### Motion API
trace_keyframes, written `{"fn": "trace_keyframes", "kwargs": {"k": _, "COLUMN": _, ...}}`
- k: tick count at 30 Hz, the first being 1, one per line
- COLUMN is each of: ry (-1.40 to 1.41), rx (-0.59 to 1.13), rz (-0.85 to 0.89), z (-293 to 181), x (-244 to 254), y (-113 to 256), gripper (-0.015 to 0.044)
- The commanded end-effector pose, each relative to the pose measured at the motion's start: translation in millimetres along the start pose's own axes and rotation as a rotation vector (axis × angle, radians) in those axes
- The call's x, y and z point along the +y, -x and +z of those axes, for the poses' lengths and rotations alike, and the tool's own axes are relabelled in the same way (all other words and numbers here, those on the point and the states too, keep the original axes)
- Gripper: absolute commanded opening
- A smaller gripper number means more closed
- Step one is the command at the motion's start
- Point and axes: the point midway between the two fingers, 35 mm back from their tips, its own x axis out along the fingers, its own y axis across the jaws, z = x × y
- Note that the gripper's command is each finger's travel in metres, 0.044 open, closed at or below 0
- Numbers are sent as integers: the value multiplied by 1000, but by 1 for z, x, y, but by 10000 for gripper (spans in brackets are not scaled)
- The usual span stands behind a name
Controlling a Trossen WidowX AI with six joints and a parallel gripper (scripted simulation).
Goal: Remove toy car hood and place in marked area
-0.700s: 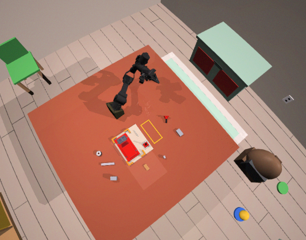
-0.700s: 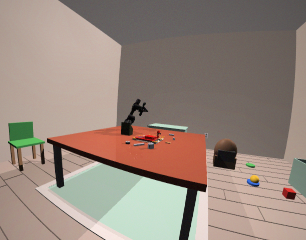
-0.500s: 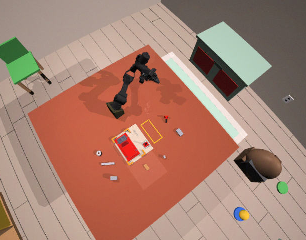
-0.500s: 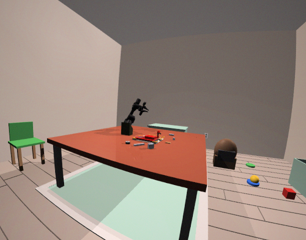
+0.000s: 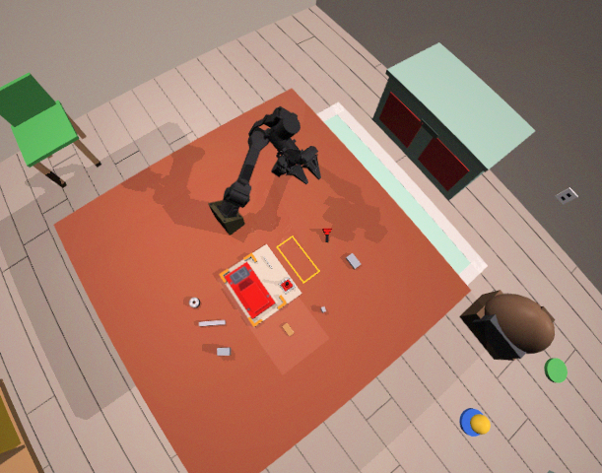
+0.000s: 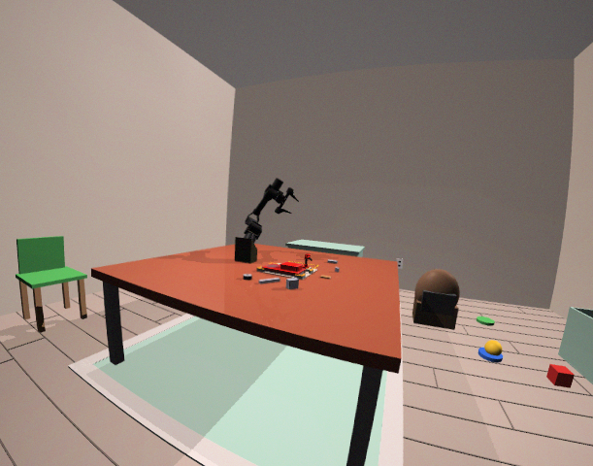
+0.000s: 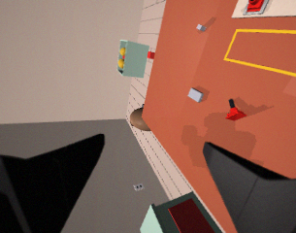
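The toy car [image 5: 239, 296] [image 6: 270, 269] is red and lies on a pale board [image 5: 276, 263] with orange corner pieces. The raised red block at one end of it looks like the hood [image 5: 258, 303] [image 6: 290, 266] and sits on the car. The marked area [image 5: 303, 282] [image 7: 236, 30] is a yellow rectangle outline beside the board, with nothing inside it. My gripper [image 5: 313, 179] [image 6: 293, 206] [image 7: 154, 143] is open and empty, high above the table and well away from the car. The car is out of the wrist view.
A red and black piece [image 5: 326, 233] [image 7: 234, 115] and a grey block [image 5: 353, 261] [image 7: 195, 94] lie beyond the outline. A red and black part [image 5: 287, 284] [image 6: 307, 259] stands on the board. A black and white ring [image 5: 194, 302], a grey bar [image 5: 212, 323] and an orange block [image 5: 288, 329] lie around it.
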Motion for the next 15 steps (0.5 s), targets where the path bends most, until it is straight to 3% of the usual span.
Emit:
{"fn": "trace_keyframes", "kwargs": {"k": 1, "ry": 90, "rx": -27, "rz": -55, "z": 26, "x": 16, "y": -13, "gripper": 440}}
{"fn": "trace_keyframes", "kwargs": {"k": 15, "ry": 422, "rx": -42, "rz": -299, "z": 127, "x": 43, "y": -68, "gripper": 440}}
